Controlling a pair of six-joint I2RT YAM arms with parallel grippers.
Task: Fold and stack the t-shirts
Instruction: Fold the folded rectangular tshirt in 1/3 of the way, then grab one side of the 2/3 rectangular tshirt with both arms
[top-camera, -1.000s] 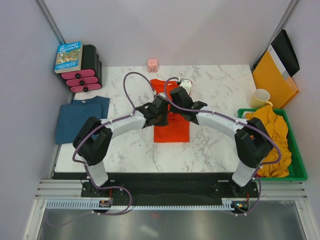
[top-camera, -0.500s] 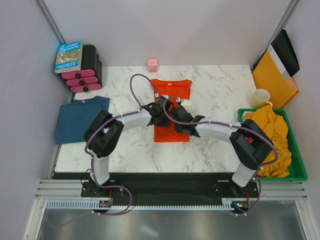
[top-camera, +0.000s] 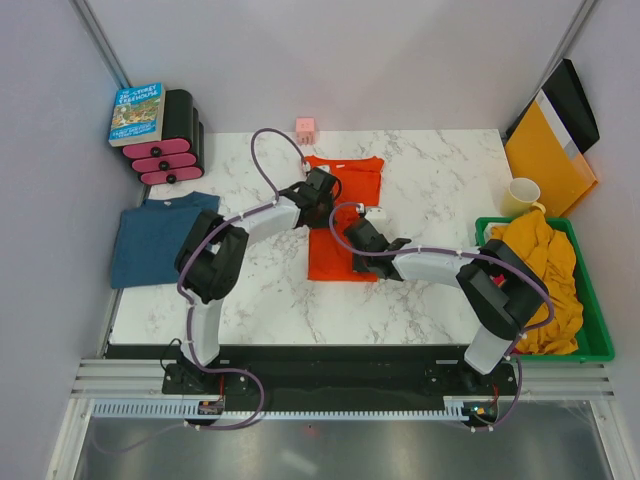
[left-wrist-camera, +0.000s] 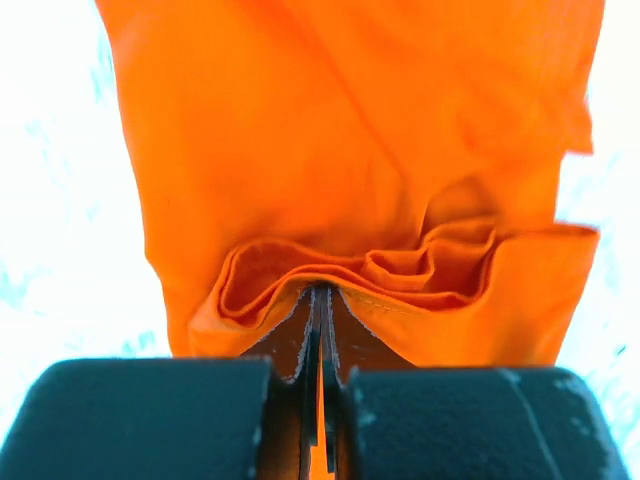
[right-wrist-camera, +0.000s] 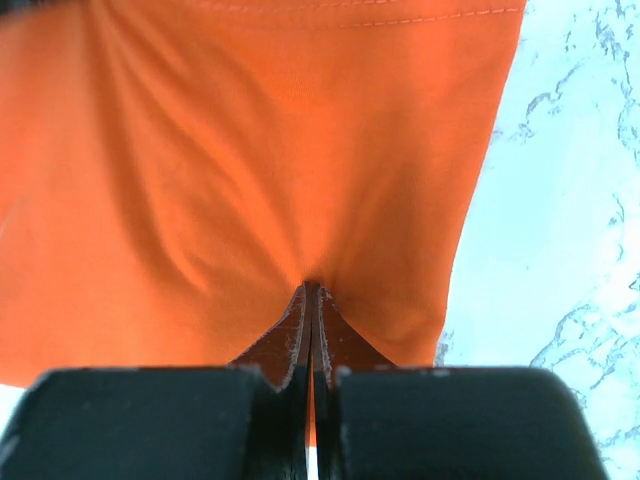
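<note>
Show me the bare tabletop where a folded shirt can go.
Bare marble: the far right patch between the orange shirt and the mug; the near strip of table in front of that shirt. Crowded: the centre, where the left gripper and right gripper pinch it, and beside the green tray.

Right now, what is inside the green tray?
A heap of yellow cloth fills the tray and drapes over its rim. The heap covers the tray's floor, so whether anything lies beneath it cannot be seen.

One orange-red t-shirt, one teal t-shirt, one book, one mug, one bin
</note>
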